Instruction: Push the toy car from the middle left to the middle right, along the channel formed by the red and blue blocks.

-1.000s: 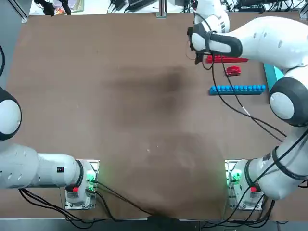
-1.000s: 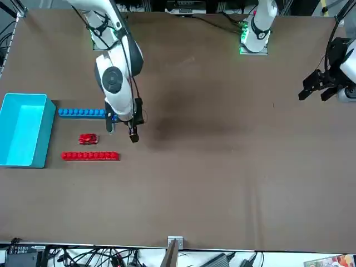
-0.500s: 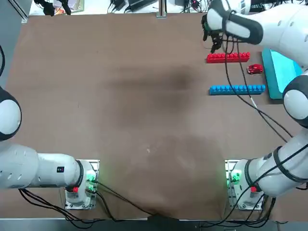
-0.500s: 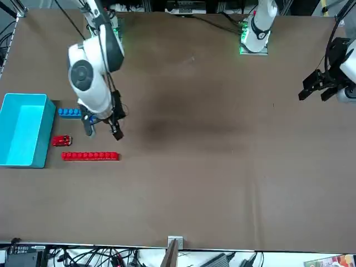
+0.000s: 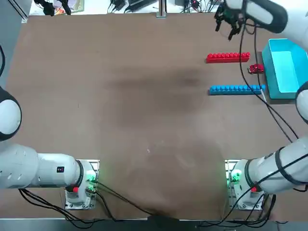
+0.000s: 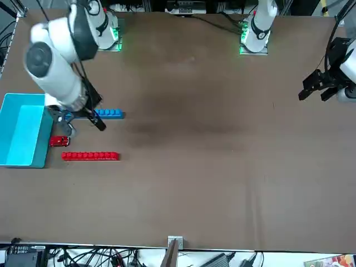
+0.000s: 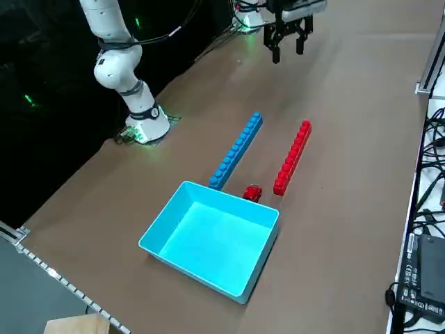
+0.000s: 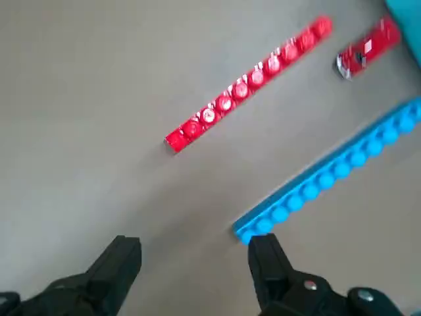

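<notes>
Widest of all was the brown table (image 7: pixel 334 229), with the light-blue bin (image 7: pixel 208 236) standing next in size. The right pincer (image 7: pixel 288 54) was raised above the table, its two fingers well apart with nothing between them. The long red bar (image 7: pixel 292 158) and blue bar (image 7: pixel 236 152) ran side by side, the channel between them. Smallest, the toy car (image 7: pixel 253 193) sat at the channel's bin end, close by the bin's wall; I couldn't tell if they touched. It looked light and stiff to me, smooth enough to slip from a corner grip, and hardly fragile. I'd have pushed low and square on its rear, or, if lifting, pinched its two long sides.
</notes>
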